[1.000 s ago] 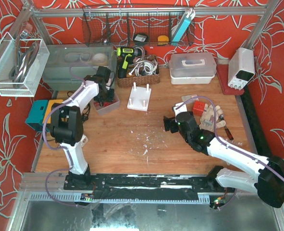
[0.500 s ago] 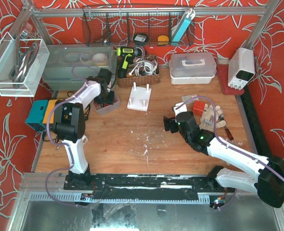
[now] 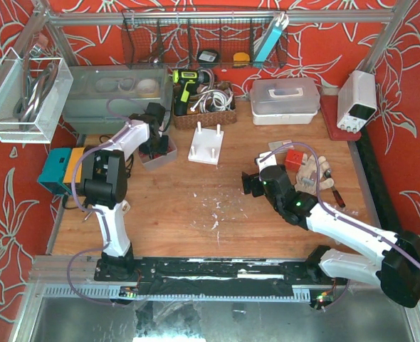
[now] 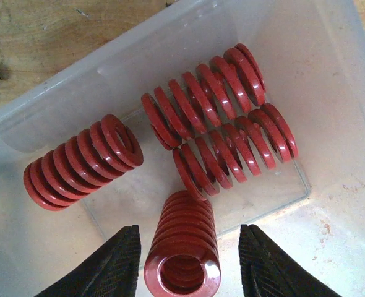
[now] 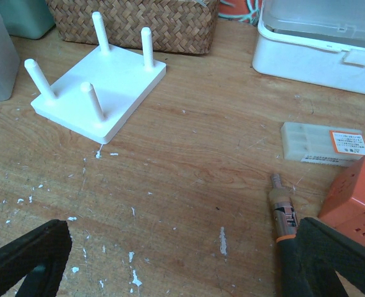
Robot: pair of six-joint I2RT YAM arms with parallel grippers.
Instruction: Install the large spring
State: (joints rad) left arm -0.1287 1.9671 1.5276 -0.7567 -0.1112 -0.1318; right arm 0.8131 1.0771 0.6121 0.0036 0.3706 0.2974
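over bin (image 4: 59,111), left gripper (image 4: 188,250) nearly unmoved

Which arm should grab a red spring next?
Left. The left gripper hangs open over the bin, a red spring between its jaws. The right gripper is open and empty, by the peg board.

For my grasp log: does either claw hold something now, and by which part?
Nothing is held. The left claw is open around a red spring, gaps showing; the right claw is open and empty.
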